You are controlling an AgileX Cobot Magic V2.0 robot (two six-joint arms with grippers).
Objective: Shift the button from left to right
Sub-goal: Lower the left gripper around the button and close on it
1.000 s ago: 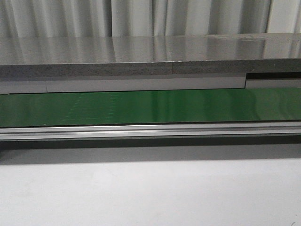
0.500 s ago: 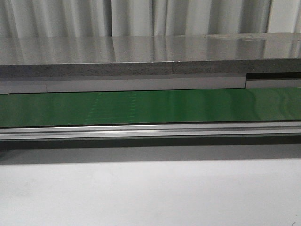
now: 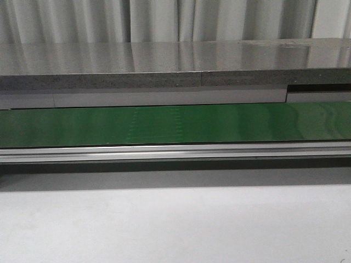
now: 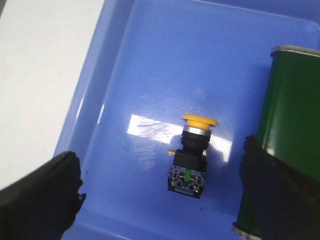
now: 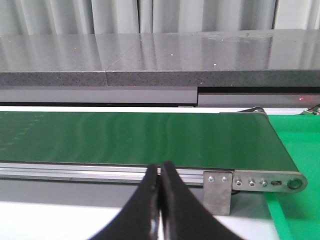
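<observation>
The green conveyor belt runs edge to edge across the middle of the front view, an aluminium rail along its lower edge, a grey stone slab above and the white bench filling the bottom.

In the left wrist view a blue tray takes most of the frame. The button lies on its side near the frame's lower centre, yellow cap toward the top.

The left gripper has its fingers spread wide, at the lower corners, the button between them and apart from both. The right gripper, at the bottom centre of its view, has fingers pressed together with nothing in them.

The button looks rigid and light; the glossy cap may slip, so the blocky black body seems the better hold.
</observation>
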